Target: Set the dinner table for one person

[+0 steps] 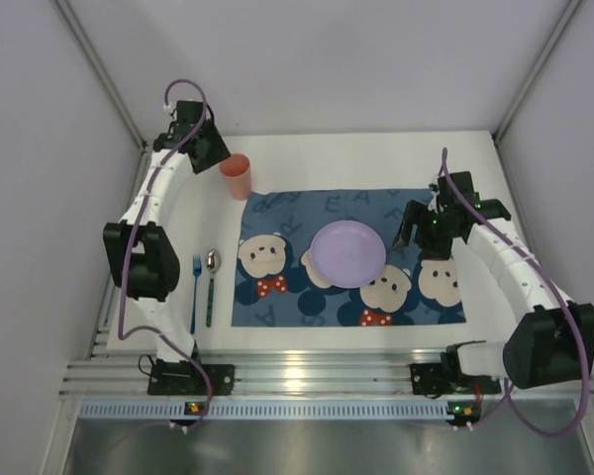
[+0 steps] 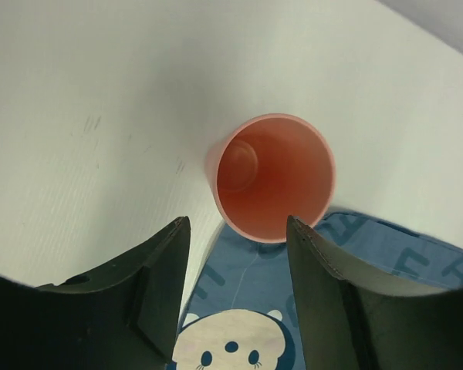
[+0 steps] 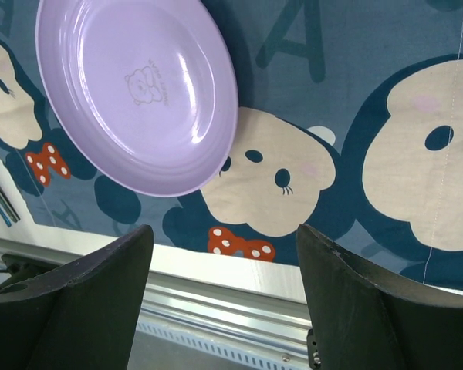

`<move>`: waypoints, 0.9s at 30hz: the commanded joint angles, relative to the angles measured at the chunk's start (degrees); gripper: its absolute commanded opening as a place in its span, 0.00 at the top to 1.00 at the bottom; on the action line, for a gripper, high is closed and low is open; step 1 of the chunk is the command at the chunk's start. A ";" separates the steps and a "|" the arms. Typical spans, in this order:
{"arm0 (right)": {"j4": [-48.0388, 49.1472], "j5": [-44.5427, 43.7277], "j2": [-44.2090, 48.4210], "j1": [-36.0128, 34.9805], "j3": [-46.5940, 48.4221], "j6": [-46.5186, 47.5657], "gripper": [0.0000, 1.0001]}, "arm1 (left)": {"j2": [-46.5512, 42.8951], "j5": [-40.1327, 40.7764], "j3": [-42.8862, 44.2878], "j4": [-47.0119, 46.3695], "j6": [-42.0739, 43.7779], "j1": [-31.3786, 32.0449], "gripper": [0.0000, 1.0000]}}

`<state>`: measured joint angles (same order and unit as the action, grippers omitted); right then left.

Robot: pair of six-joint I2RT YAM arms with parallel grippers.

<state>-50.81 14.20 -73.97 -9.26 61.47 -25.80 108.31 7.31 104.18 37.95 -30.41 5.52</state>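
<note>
Top: the matte white table (image 1: pixel 376 158) lies under a blue cloth mat (image 1: pixel 416 203) bearing a round lilac plate (image 1: pixel 347 253).

Left wrist: left gripper (image 2: pixel 238 221) is unclenched, jaws apart just short of a smooth salmon cup (image 2: pixel 274 173).

Right wrist: right gripper (image 3: pixel 224 231) gapes empty over the mat beside the glossy plate.

The top view looks steeply down from above and behind the arm bases (image 1: pixel 188 376), far enough to hold the whole mat (image 1: pixel 348 259) and the table (image 1: pixel 376 158) around it. The left wrist view sits close above the mat's far left corner, looking into the cup (image 2: pixel 272 177). The right wrist view hangs close over the mat's near right part, plate (image 3: pixel 139 92) at upper left. Each wrist view shares its patch with the top view
</note>
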 commanded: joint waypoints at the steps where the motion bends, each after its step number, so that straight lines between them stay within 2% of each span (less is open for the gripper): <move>1: 0.01 -1.10 -0.73 -0.59 3.65 -0.74 0.25 | 3.13 -0.46 2.17 3.62 1.32 -0.50 0.42; 9: 0.36 -1.54 -2.40 -0.59 3.48 -1.00 0.25 | 7.35 -1.68 2.51 1.86 1.58 -1.74 0.45; 11: 0.36 -1.63 -2.66 -0.67 3.57 -1.00 0.25 | 9.63 -1.51 5.14 2.38 2.20 -1.83 0.52; 15: 0.71 -1.54 -3.80 -0.59 4.35 -1.09 0.25 | 13.32 -1.60 10.07 4.23 3.52 -1.92 0.81; 16: 0.71 -1.45 -4.07 -0.59 4.53 -1.09 0.25 | 14.11 -1.77 10.77 4.49 3.95 -1.92 1.00; 20: 0.97 -1.45 -5.39 -1.11 6.99 -1.18 0.25 | 11.05 -4.14 11.40 1.97 5.19 -1.74 1.00; 23: 0.80 -1.02 -7.49 -2.96 12.60 -0.65 0.25 | 7.36 -4.59 11.57 0.54 6.85 -0.95 1.00; 27: 0.97 2.76 -13.80 -7.86 26.02 -0.39 0.24 | 3.23 -4.41 12.19 0.37 10.63 2.99 1.00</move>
<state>-51.16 13.89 -84.77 -13.43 77.58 -26.59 119.37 3.90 113.27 41.60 -23.68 5.28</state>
